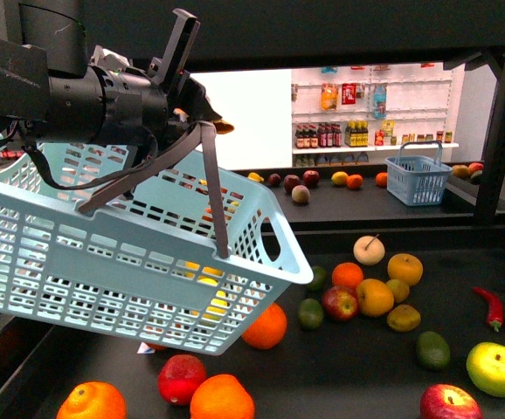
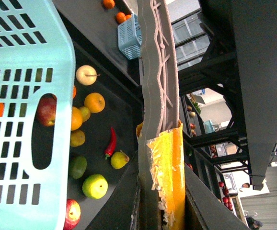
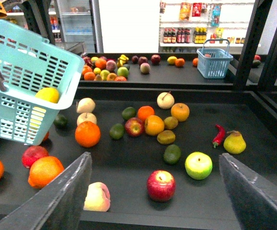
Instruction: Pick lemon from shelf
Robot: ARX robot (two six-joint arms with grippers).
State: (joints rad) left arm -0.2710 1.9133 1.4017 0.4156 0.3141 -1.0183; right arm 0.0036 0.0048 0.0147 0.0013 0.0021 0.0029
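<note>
1. While my left gripper (image 1: 187,92) sits clamped on the grey flat handle (image 1: 215,188) of the light blue slotted plastic basket (image 1: 104,262), the basket hangs tilted above the deck, filling the 9 o'clock side of the front view.
2. Left finger wrapped in yellow tape (image 2: 169,172) presses against that handle in the left wrist view.
3. Yellow oval lemon (image 3: 47,94) lies inside the basket, against its slotted wall; it shows as yellow through the slots in the front view too.
4. My right gripper (image 3: 154,160) is open: the two dark grey fingers (image 3: 66,191) are spread wide, nothing between them, hovering over the fruit.
5. Black metal-framed shelf with flat black tray deck (image 1: 357,367) carries loose fruit, mostly at 3 to 5 o'clock of the basket.
6. Round orange (image 1: 265,327) sits just beside the basket's low corner, at 4 o'clock of it.
7. Two more oranges (image 1: 222,398) and a red apple between them are at 7 o'clock of the front view, near the edge.
8. Red chili pepper (image 1: 490,306) lies at 3 o'clock, with a yellow-green apple (image 1: 495,367) just beside it at its 6 o'clock.
9. Small blue plastic basket (image 1: 418,179) stands on the far deck at 2 to 3 o'clock, well apart from mine.
</note>
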